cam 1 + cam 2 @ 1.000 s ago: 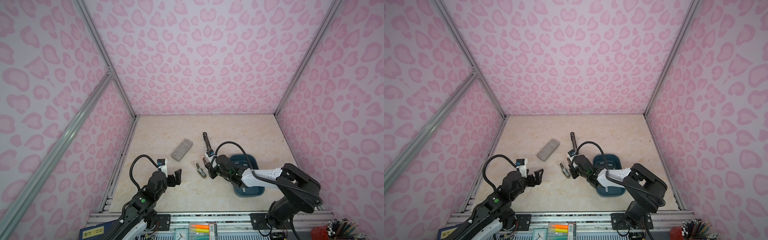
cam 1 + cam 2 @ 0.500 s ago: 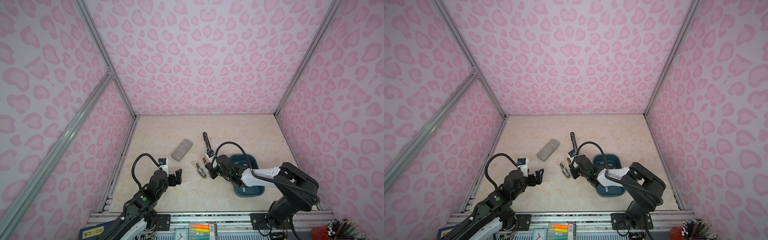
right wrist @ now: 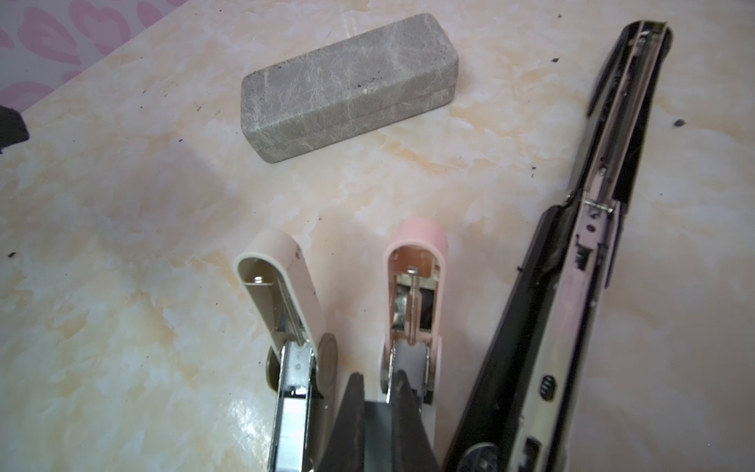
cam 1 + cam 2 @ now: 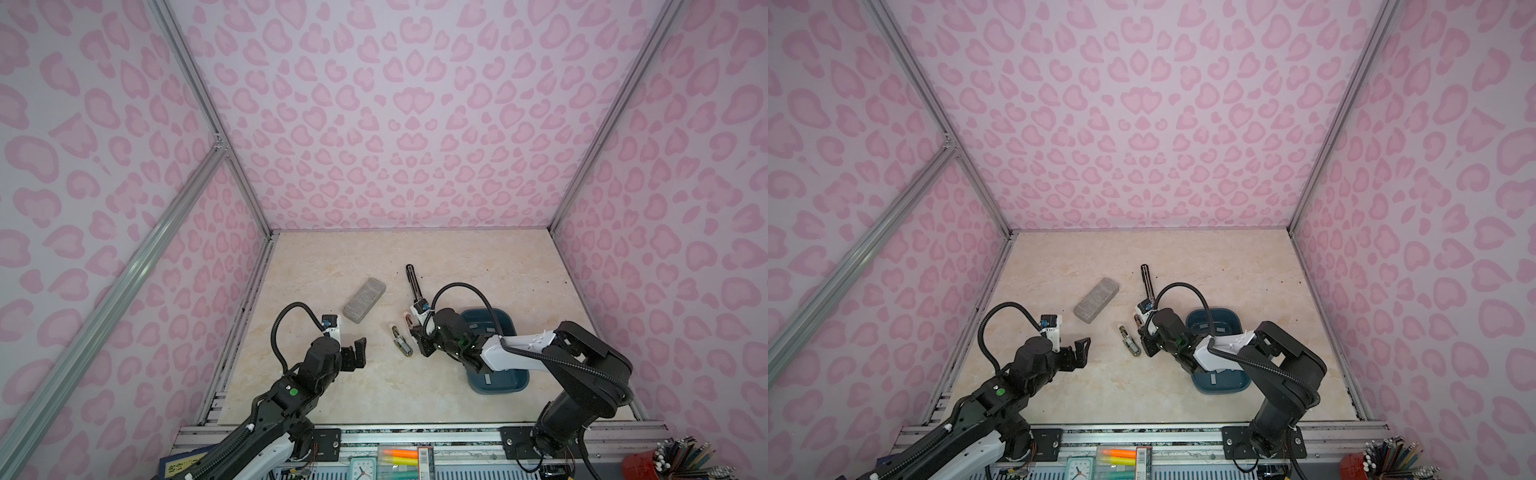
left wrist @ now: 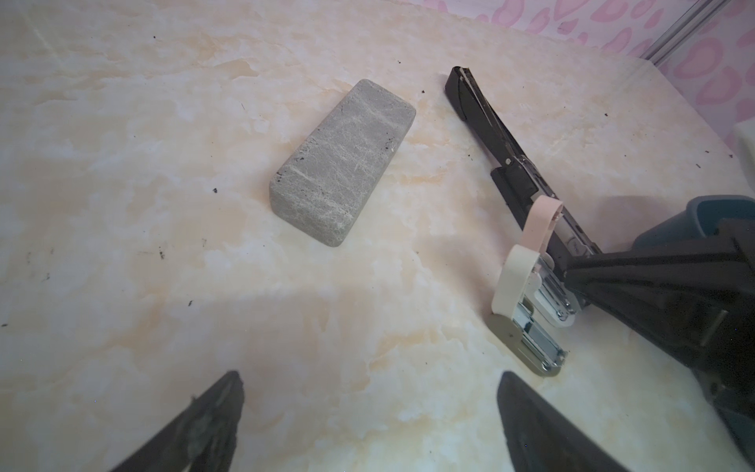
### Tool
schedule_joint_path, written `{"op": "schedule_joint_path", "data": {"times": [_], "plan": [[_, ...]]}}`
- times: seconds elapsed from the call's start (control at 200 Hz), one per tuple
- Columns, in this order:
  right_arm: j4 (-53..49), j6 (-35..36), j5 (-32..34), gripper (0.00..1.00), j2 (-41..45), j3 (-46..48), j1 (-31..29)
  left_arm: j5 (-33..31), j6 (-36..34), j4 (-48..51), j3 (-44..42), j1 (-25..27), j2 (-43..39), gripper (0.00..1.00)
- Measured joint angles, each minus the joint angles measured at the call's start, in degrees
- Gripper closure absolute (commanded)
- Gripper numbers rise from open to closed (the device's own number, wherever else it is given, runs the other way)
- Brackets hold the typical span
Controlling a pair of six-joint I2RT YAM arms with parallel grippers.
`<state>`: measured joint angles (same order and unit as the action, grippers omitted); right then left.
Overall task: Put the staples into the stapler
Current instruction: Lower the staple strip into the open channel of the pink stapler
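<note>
Three staplers lie hinged open side by side: a long black stapler [image 4: 412, 281] [image 3: 604, 204], a pink one [image 3: 414, 278] [image 5: 538, 220] and a beige one [image 3: 282, 286] [image 4: 400, 341]. My right gripper [image 3: 379, 378] [image 4: 419, 341] is shut on a thin grey strip of staples [image 3: 378, 417]. Its tips sit between the beige and pink staplers, at the edge of the pink one's magazine. The beige stapler's magazine shows silver staples [image 3: 291, 429]. My left gripper [image 5: 369, 376] [image 4: 355, 353] hangs open over bare table, left of the staplers.
A dark blue tray [image 4: 521, 380] [image 4: 1235, 320] under my right arm holds loose strips [image 4: 487, 379]. A grey speckled block [image 4: 365, 300] [image 5: 343, 163] lies behind my left gripper. Pink walls enclose the table on three sides.
The left arm has shifted a little, its gripper still open. The right gripper has stayed in place at the staplers.
</note>
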<state>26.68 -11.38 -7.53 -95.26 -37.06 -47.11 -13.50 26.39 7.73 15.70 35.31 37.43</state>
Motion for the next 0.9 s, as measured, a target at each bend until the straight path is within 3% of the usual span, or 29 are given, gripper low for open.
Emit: {"op": "schedule_joint_path", "data": {"times": [0.905], "plan": [[0.48,-0.04,-1.29,0.99,-1.55,-0.46,1.25,-0.98,-0.52,-0.55,0.61,1.44,2.16,0.02]]}}
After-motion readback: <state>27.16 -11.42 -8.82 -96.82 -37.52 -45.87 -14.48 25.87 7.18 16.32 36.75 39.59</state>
